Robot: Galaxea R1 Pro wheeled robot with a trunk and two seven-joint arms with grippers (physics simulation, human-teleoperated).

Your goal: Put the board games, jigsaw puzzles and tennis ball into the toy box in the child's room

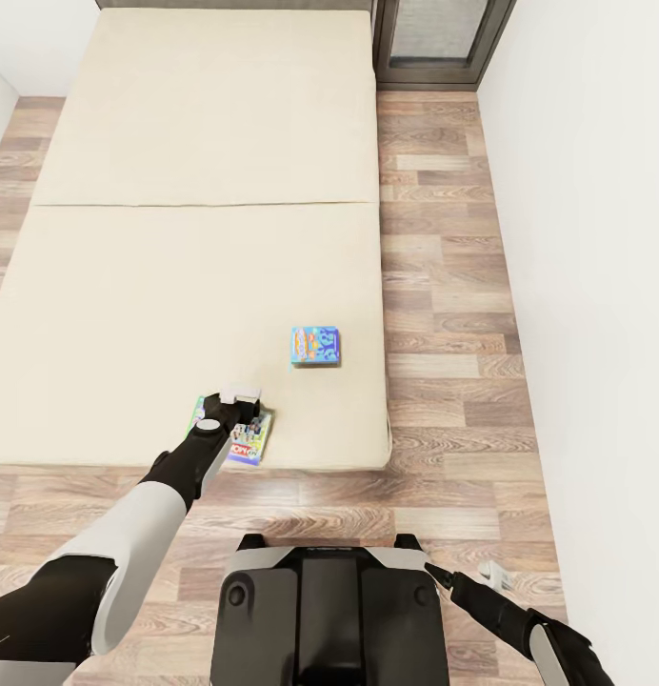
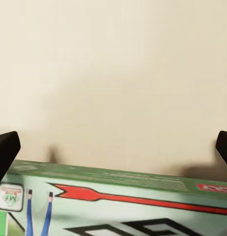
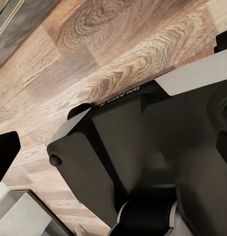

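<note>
Two board games lie on the bed (image 1: 177, 286), near the front edge of its beige mattress. The blue-and-orange one (image 1: 315, 346) rests flat close to the bed's right side. The green one (image 1: 246, 443) lies at the front edge, partly under my left gripper (image 1: 242, 395). In the left wrist view the left gripper (image 2: 113, 147) is open, its fingertips (image 2: 5, 150) spread wide just above the green box (image 2: 113, 206) without holding it. My right gripper (image 1: 494, 574) hangs low beside my base, open and empty.
A wood-plank floor (image 1: 444, 286) runs along the bed's right side up to a white wall (image 1: 596, 238). A dark-framed window (image 1: 434, 43) stands at the far right corner. My dark base (image 1: 329, 610) is on the floor just in front of the bed.
</note>
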